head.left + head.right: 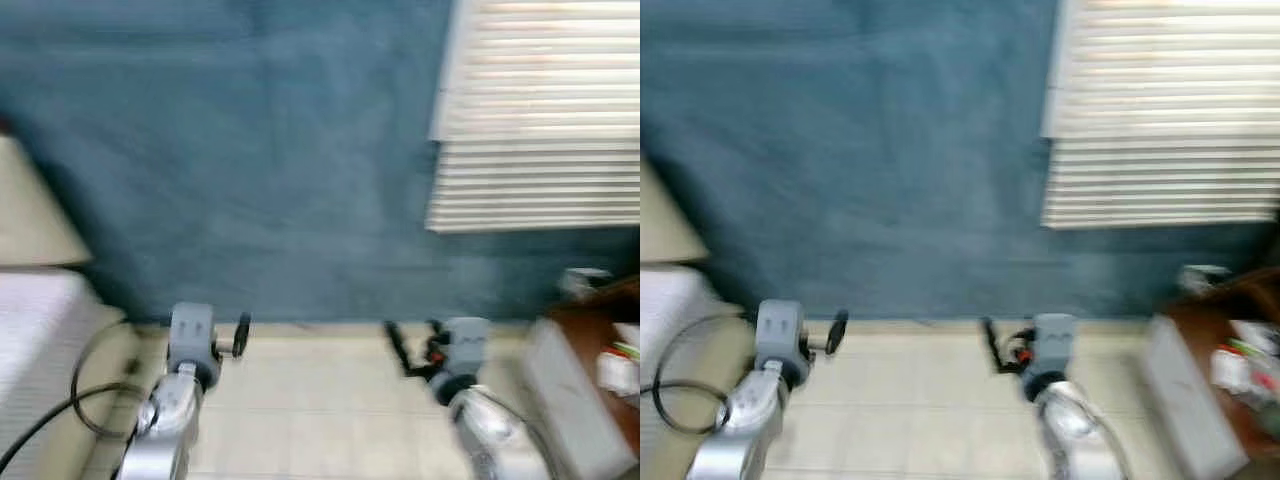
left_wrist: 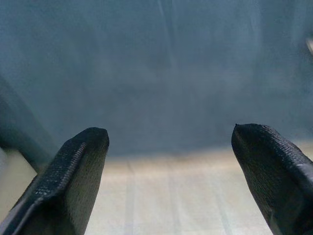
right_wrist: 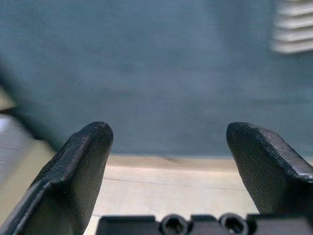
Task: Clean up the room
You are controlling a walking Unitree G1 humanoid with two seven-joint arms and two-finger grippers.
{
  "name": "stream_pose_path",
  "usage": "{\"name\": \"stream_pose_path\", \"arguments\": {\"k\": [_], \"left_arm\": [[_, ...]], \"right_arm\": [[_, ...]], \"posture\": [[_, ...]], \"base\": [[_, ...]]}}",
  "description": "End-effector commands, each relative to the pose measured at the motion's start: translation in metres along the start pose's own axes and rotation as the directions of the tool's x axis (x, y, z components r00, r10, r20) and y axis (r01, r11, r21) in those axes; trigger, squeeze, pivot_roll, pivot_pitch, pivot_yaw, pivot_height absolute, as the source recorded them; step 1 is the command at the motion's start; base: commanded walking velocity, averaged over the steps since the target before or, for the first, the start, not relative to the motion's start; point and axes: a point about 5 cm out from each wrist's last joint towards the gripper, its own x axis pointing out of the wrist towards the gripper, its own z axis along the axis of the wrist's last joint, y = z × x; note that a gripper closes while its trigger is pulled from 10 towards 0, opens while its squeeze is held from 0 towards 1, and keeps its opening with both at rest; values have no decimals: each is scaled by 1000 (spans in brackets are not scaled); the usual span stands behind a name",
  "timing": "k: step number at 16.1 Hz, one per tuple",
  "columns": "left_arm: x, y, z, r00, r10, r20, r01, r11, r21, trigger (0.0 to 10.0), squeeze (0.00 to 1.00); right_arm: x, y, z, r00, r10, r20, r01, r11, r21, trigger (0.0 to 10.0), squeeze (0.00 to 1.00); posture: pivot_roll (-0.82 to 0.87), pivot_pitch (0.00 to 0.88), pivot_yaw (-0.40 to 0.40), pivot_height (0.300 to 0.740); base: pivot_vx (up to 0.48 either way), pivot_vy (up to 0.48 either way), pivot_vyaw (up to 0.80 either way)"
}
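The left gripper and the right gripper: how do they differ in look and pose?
The left gripper has plain grey and black parts; the right gripper shows a red-orange detail. A black cable loops beside the left arm, another runs close along the right. Both hang over the pale tiled floor with jaws open, holding nothing.

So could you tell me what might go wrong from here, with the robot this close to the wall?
The black cable loops in the air by the left arm; it could snag. The blue wall is close ahead, so both open grippers, left and right, might hit it. The view is blurred, so clutter at right may be misjudged.
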Motion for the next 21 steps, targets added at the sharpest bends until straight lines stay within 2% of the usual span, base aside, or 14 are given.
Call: {"name": "stream_pose_path", "arguments": {"k": [1, 4, 6, 8, 10, 11, 14, 17, 21], "left_arm": [[-8, -1, -22, 996, -3, -89, 3, 1000, -7, 10000, 0], [-10, -5, -24, 995, -12, -104, 10, 1000, -13, 10000, 0], [-15, 6, -31, 991, 54, -124, -57, 998, -17, 10000, 0], [-19, 7, -35, 989, 85, -122, -86, 996, 3, 10000, 0], [-22, 5, -41, 985, 109, -136, -106, 994, 27, 10000, 0], [-28, -5, -48, 985, 69, -160, -66, 998, 25, 10000, 0], [-29, -11, -48, 987, 40, -156, -35, 999, 34, 10000, 0], [-29, -10, -40, 992, 60, -115, -54, 997, 55, 10000, 0], [-28, -8, -35, 992, 88, -93, -81, 993, 81, 10000, 0]], "right_arm": [[-8, -15, -8, 998, -47, -36, 47, 999, -8, 10000, 0], [-9, -18, -10, 998, -49, -47, 48, 999, -22, 10000, 0], [-9, -21, -13, 997, -63, -52, 61, 998, -34, 10000, 0], [-12, -25, -14, 996, -68, -52, 65, 996, -62, 10000, 0], [-16, -28, -16, 996, -65, -65, 61, 996, -65, 10000, 0], [-22, -38, -17, 994, -80, -78, 75, 995, -65, 10000, 0], [-23, -45, -17, 991, -105, -80, 102, 994, -33, 10000, 0], [-16, -37, -15, 996, -62, -71, 58, 997, -56, 10000, 0], [-16, -36, -19, 994, -91, -65, 88, 995, -53, 10000, 0]], "posture": [[-70, 0, 68, 740], [-63, 0, 63, 740], [-59, 0, 61, 740], [-51, 0, 31, 740], [-46, 0, 12, 740], [-35, 0, -43, 740], [-28, 0, -49, 740], [-21, 0, -47, 740], [-19, 0, -15, 740]], "base": [[0, 0, 538], [0, 0, 523], [0, 0, 491], [0, 0, 475], [0, 0, 463], [0, 0, 469], [0, 0, 448], [0, -160, 444], [0, -480, 441]]}}
